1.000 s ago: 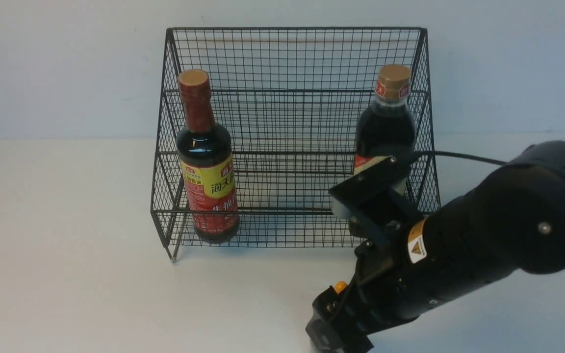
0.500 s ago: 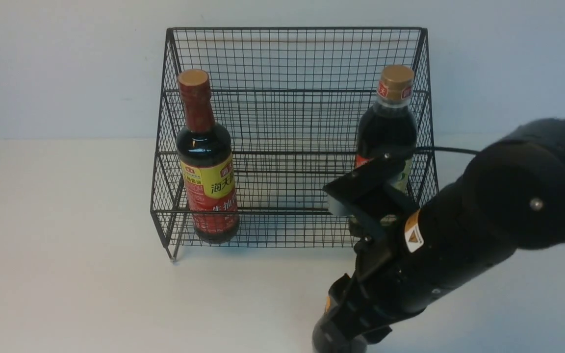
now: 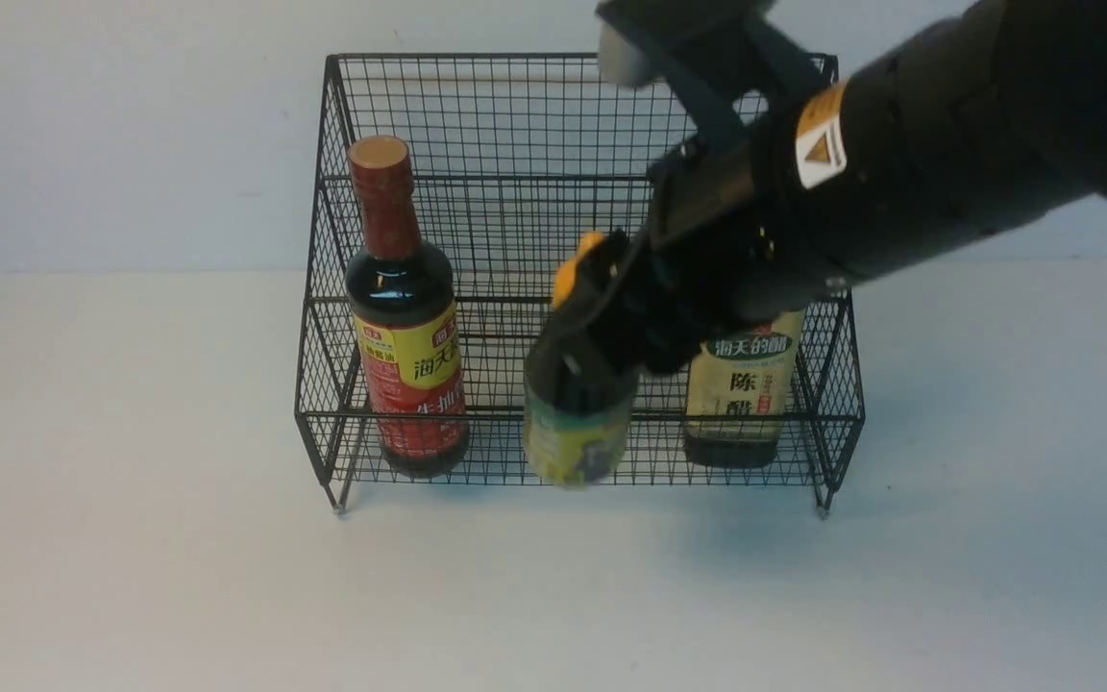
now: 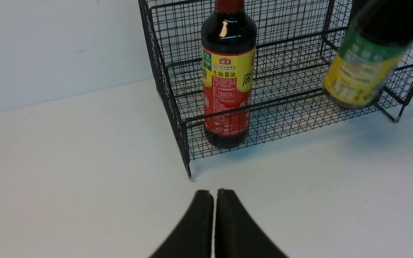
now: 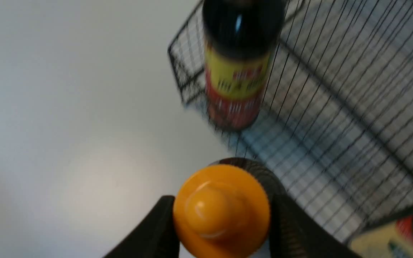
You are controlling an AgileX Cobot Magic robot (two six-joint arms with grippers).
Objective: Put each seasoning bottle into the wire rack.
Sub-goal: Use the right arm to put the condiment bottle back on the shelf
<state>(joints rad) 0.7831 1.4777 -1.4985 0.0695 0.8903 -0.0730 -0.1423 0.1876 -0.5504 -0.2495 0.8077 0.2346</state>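
Placement of the third bottle is the step in hand, we judge. The tall round bottle [image 3: 407, 356] and the squarish bottle [image 3: 744, 384] already stand on the lower tier of the wire rack [image 3: 573, 115], at nine and three o'clock of the free gap. Our right gripper [image 5: 224, 229] clamps the small orange-capped bottle [image 3: 578, 423] by its neck and holds it tilted in the air at the front rail. Next we must clear that rail, straighten the bottle and lower it between its neighbours without knocking either. It shows dark liquid and a blurred green-and-yellow label. Our left gripper [image 4: 214, 215] hangs closed and empty over the table [image 3: 131, 481], at seven o'clock of the rack.
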